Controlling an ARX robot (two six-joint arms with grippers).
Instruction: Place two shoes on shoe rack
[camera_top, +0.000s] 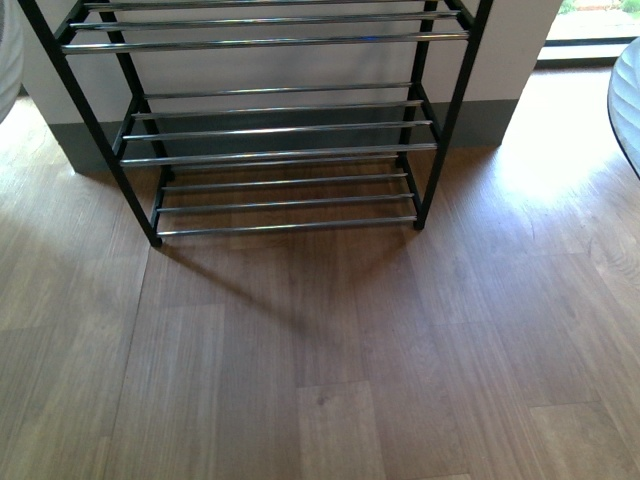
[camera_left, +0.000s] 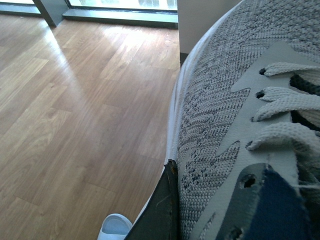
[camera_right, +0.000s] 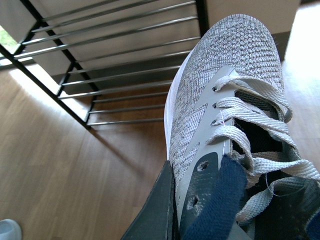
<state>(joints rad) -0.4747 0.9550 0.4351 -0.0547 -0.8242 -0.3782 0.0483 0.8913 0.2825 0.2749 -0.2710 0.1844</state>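
In the left wrist view my left gripper (camera_left: 200, 192) is shut on a grey knit sneaker (camera_left: 220, 115). One dark finger (camera_left: 160, 210) presses its outer side, and the other finger is hidden by the shoe. In the right wrist view my right gripper (camera_right: 200, 187) is shut on the other grey knit sneaker (camera_right: 225, 60), with a dark finger (camera_right: 155, 210) against its side beside the navy collar. That sneaker is held above the floor with its toe toward the shoe rack (camera_right: 125, 75). In the front view the shoe rack (camera_top: 280, 155) has bare chrome bars. Neither gripper shows there, but part of each sneaker shows at the left and right edges.
A pale blue-white slide (camera_left: 115, 227) lies on the wooden floor below the left sneaker. A pale shape (camera_right: 7, 230), maybe a slide, shows at the edge of the right wrist view. A white wall (camera_top: 520, 50) stands behind the rack, and part of a held sneaker is at the right.
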